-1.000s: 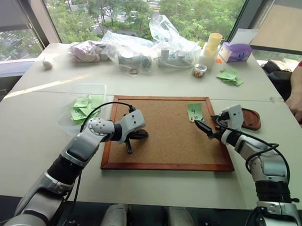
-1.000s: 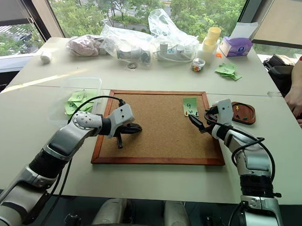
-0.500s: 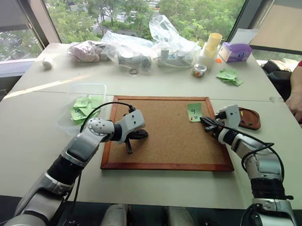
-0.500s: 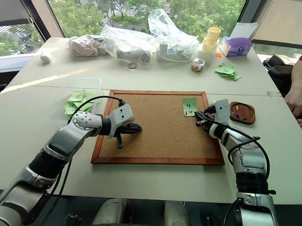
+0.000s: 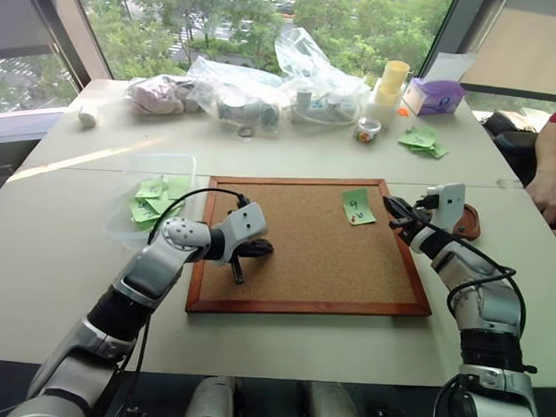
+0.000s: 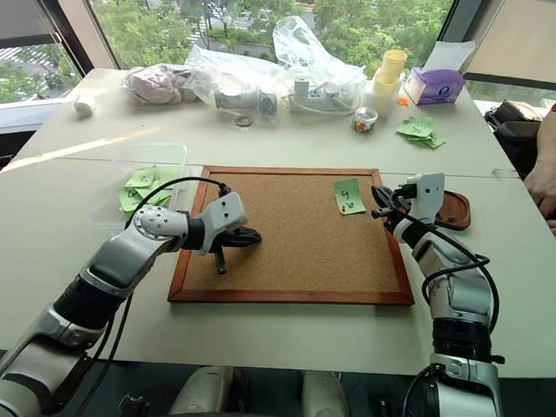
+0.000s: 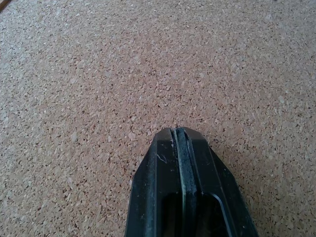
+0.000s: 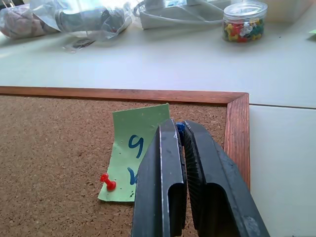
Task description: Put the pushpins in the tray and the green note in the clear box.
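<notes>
Pale table (image 5: 281, 343) carries cork board (image 5: 294, 265), tray (image 5: 468, 220), clear box (image 5: 130, 222), perhaps bags (image 5: 246, 92).

Pale table (image 5: 281, 343) before big windows (image 5: 258, 23) overlooking sunlit green trees (image 5: 360, 18).

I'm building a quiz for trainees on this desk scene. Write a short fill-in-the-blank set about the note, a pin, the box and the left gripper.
1. The green note lies on the ___ board.
2. A ___ pushpin sticks in the note's corner.
3. The left gripper hangs over the board with its fingers ___.
4. The clear box holds ___ paper slips.

Missing words: cork; red; shut; green.
</notes>
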### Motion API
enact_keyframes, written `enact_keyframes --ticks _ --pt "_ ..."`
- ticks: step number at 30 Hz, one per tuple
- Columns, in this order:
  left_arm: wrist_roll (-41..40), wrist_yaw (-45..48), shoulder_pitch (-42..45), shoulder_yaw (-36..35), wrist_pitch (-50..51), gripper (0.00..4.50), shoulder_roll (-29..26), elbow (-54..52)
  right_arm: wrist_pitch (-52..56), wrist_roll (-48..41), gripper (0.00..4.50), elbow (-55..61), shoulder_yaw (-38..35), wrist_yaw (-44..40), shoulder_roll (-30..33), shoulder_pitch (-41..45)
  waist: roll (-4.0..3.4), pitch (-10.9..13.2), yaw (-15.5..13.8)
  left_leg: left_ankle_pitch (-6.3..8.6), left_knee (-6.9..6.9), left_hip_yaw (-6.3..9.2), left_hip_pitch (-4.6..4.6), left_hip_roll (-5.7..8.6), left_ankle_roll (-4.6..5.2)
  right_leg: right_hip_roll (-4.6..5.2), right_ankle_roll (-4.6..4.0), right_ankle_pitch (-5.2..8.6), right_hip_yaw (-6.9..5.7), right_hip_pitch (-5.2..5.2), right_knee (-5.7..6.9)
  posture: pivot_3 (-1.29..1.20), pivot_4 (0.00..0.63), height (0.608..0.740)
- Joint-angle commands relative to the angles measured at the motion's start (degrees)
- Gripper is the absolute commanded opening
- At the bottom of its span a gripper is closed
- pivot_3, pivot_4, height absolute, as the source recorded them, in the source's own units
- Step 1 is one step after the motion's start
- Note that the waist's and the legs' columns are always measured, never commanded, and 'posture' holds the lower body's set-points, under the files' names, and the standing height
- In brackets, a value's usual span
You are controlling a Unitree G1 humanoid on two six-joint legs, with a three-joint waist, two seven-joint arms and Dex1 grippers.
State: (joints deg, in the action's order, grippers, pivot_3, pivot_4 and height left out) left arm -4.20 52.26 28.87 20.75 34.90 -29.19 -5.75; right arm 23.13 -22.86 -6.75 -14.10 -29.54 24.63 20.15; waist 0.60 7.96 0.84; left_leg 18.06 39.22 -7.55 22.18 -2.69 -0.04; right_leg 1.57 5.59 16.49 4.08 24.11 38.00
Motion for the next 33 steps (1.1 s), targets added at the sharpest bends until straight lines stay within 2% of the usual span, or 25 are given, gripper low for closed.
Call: enact_keyframes --ticks 1,6,10,15,18,24,25,33 --pt "0.3 1.7 -2.6 3.7 1.6 0.00 -0.1 1.3 -1.4 -2.1 0.03 2.2 -5.3 2.9 0.7 0.9 0.00 0.0 0.0 0.00 0.00 0.00 0.00 0.00 0.00 0.00 0.00 0.00 0.00 0.00 0.00 0.00 0.150 0.738" --pt "0.3 1.9 -2.4 3.8 1.4 0.00 -0.1 1.4 -3.0 4.8 0.03 -8.1 -7.3 10.0 6.7 3.2 0.00 0.0 0.0 0.00 0.00 -0.02 0.01 0.01 -0.01 0.03 0.00 0.00 0.00 0.00 -0.02 0.00 0.150 0.738" --pt "0.4 2.0 -1.9 4.0 1.1 0.00 0.2 2.0 -3.4 7.5 0.03 -13.9 -5.6 9.4 9.9 4.3 0.00 0.0 0.1 -0.02 -0.01 -0.02 -0.02 -0.01 -0.04 0.00 -0.01 0.01 0.01 0.00 -0.02 0.00 0.150 0.738" --pt "0.5 2.1 -1.9 4.0 1.0 0.00 0.1 2.1 -4.8 8.7 0.03 -18.6 -5.6 9.0 10.9 5.6 -0.01 0.0 0.1 -0.02 0.00 -0.04 -0.02 0.01 -0.04 0.01 0.00 0.00 0.03 -0.02 -0.02 0.00 0.150 0.738" --pt "0.5 2.1 -2.0 4.0 1.1 0.00 0.1 2.0 -5.0 8.4 1.01 -19.9 -6.1 9.1 10.6 6.1 0.00 0.0 0.1 -0.03 0.00 -0.04 -0.02 0.01 -0.05 0.01 0.00 0.00 0.03 -0.02 -0.02 0.00 0.150 0.738" --pt "0.5 2.1 -2.2 3.9 1.2 0.00 -0.1 1.8 -6.0 8.5 4.08 -20.5 -6.6 10.3 10.6 6.3 0.00 0.0 0.1 -0.03 0.00 -0.04 -0.02 0.00 -0.05 0.01 0.00 0.00 0.03 -0.02 -0.02 0.00 0.150 0.738" --pt "0.5 2.1 -2.2 3.9 1.2 0.00 -0.1 1.7 -6.1 8.4 4.41 -20.4 -6.6 10.4 10.6 6.3 0.00 0.0 0.1 -0.03 0.00 -0.04 -0.02 0.00 -0.05 0.01 0.00 0.00 0.03 -0.02 -0.02 0.00 0.150 0.738" --pt "0.6 2.1 -2.2 4.0 1.0 0.00 0.0 1.8 -6.4 5.3 4.41 -19.0 -10.1 11.6 9.7 7.3 -0.01 0.0 0.1 -0.03 0.00 -0.04 -0.02 0.00 -0.06 0.01 0.00 0.00 0.03 -0.02 -0.02 0.00 0.150 0.738"
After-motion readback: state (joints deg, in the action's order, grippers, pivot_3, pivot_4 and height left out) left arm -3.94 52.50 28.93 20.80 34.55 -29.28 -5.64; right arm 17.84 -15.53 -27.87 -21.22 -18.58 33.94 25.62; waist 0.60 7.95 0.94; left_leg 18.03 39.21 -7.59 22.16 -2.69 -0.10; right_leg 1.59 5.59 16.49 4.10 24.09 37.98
